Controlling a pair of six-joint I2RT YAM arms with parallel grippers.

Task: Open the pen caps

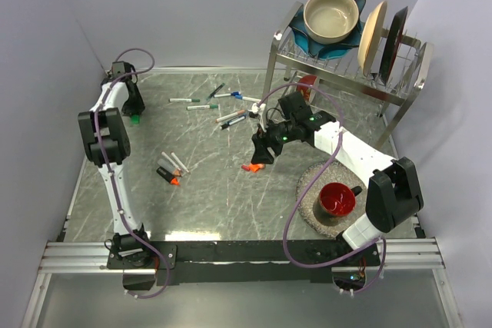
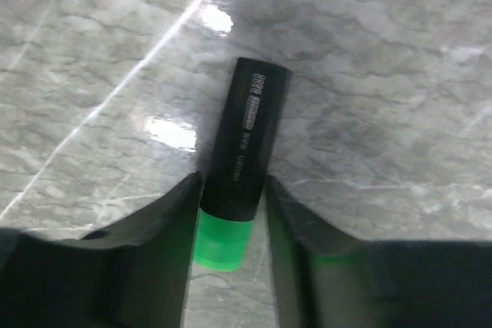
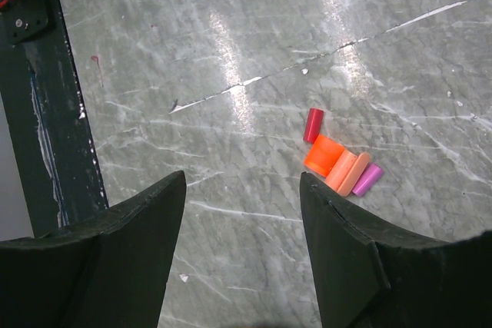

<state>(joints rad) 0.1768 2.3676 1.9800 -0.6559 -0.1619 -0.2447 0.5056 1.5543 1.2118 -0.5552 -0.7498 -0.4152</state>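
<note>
**Green cap (image 2: 219, 240) bracketed at the far left of the counter (image 1: 223, 205)**
The cap, on its black marker (image 2: 246, 144), lay between the narrow-set jaws of the left tool (image 2: 233, 183), probably to steady it for pulling; I could not tell whether they actually pinched it. Five loose caps (image 3: 338, 160) lay mid-counter under the wide, empty right tool (image 3: 242, 182). A bowl (image 1: 331, 14) on the dish rack (image 1: 400, 94) looked empty; the red cup (image 1: 337, 199)'s contents were unclear.

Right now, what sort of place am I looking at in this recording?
Probably a lab test cell staged as a kitchen counter: a marble-look tabletop boxed in by plain walls, a dish rack holding a bowl and plates, and loose markers laid out.
</note>
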